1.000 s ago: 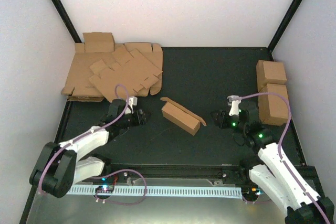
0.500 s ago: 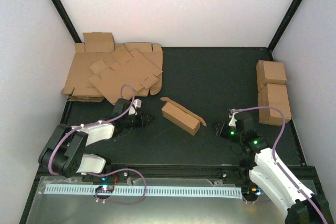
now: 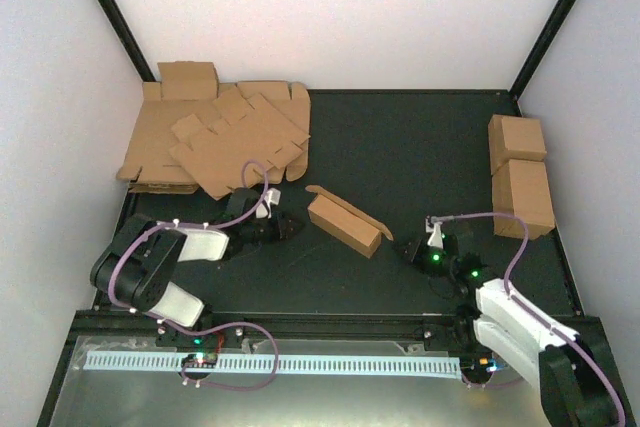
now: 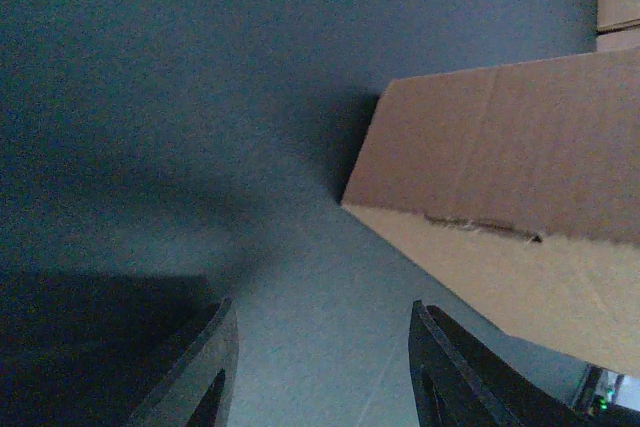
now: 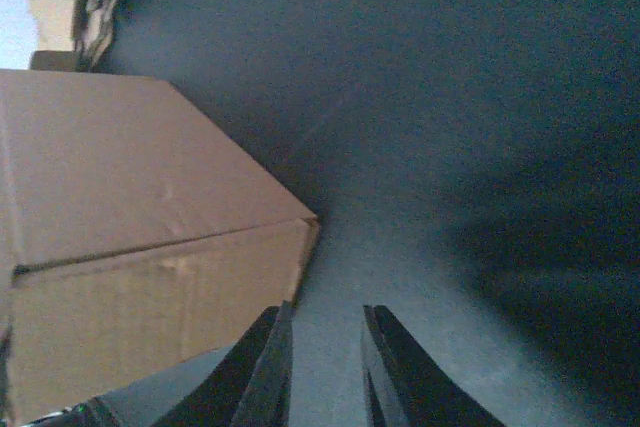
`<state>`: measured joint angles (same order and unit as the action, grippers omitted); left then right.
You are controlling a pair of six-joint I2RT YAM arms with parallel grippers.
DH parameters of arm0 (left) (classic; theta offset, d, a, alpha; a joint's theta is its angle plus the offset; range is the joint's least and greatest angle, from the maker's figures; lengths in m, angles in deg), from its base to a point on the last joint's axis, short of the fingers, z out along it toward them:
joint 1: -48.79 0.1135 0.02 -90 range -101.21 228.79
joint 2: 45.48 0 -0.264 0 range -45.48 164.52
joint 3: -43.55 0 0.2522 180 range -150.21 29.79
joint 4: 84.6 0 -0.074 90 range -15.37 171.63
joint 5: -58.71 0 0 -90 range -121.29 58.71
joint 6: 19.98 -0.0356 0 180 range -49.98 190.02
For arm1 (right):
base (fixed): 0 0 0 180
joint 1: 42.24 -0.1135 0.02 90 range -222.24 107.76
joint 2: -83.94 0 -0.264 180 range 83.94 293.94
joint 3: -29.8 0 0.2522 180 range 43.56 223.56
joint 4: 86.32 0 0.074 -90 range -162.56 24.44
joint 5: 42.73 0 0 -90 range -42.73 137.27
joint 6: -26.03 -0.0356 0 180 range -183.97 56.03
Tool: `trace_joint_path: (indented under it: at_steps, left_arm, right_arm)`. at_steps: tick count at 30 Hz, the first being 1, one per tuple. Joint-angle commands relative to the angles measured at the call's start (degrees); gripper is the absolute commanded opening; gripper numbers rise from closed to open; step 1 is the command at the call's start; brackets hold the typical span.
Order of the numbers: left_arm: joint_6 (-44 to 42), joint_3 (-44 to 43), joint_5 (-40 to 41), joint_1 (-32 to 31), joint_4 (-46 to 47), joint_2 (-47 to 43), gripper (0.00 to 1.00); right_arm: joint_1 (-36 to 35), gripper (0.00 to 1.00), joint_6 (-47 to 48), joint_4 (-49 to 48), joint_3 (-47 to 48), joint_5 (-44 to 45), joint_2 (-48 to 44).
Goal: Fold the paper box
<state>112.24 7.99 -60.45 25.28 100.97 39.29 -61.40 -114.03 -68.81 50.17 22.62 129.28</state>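
The paper box (image 3: 343,223) lies mid-table as a small long brown folded box, with one long flap raised along its back side. My left gripper (image 3: 289,228) sits low on the mat just left of the box, open and empty. In the left wrist view its gripper (image 4: 320,372) faces the box's end (image 4: 500,197), apart from it. My right gripper (image 3: 409,248) sits low just right of the box, jaws narrowly apart and empty. In the right wrist view its gripper (image 5: 325,372) is beside the box corner (image 5: 140,237).
A heap of flat brown cardboard sheets (image 3: 215,142) fills the back left corner. Two cardboard cuboids (image 3: 517,137) (image 3: 524,197) stand at the right edge. White walls close in the table on three sides.
Both grippers have dropped lower toward the mat. The left gripper shifted right toward the box; the right gripper moved nearer the front edge. The box has not moved.
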Motion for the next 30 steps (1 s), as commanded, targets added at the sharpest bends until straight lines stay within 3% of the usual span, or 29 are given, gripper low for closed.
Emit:
trace_joint_path:
  at_steps: [1,6,12,17,20,24,30]
  left_arm:
    - [2.0,-3.2,-3.6,-1.1,6.8,3.3,0.49]
    - [3.5,-3.8,-2.0,-1.2,8.9,4.3,0.48]
    - [4.8,-6.6,-0.2,-1.0,7.8,5.7,0.43]
    - [7.6,-6.3,2.7,-0.4,10.1,6.1,0.29]
    - [8.5,-7.3,3.0,-0.1,10.6,7.3,0.15]
    - [9.7,-6.7,5.4,-0.1,11.6,7.3,0.12]
    - [10.7,-10.2,2.7,-0.2,15.2,12.8,0.05]
  right_arm:
    - [0.0,0.21,-2.9,-13.1,0.0,-7.1,5.7]
    - [0.0,0.02,-3.6,-17.4,0.8,-10.1,11.7]
    - [-0.1,0.02,-4.4,-19.0,-0.4,-11.7,13.0]
    - [-0.1,0.02,-4.5,-19.6,0.5,-11.8,13.9]
    - [-0.1,0.02,-4.1,-20.1,1.6,-12.0,15.4]
    - [-0.1,0.02,-4.2,-21.5,2.0,-12.8,17.5]
    - [-0.1,0.02,-4.4,-22.8,2.2,-13.5,19.4]
